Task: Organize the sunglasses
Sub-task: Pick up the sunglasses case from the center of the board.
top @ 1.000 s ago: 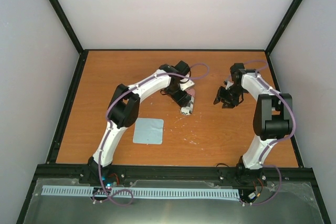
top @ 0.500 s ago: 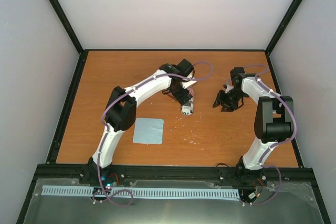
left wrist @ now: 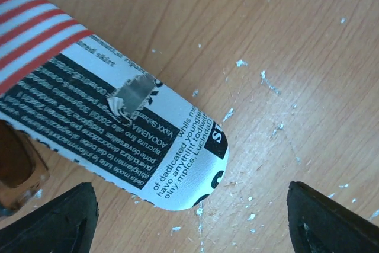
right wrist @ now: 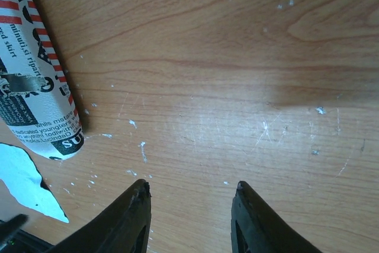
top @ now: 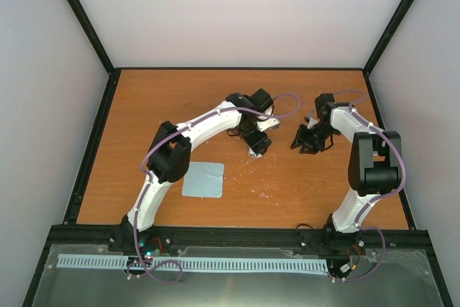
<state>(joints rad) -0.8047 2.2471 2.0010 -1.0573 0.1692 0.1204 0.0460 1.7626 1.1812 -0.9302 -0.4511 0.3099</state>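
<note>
left gripper (top: pixel 257 143) farther right; one case (left wrist: pixel 127 119)

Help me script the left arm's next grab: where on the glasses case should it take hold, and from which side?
Probably from straight above, across the narrow width just behind the rounded end. The case lies flat on the table, so only its long sides offer opposing faces. The left gripper, open, would need turning square to its slanted length.
</note>
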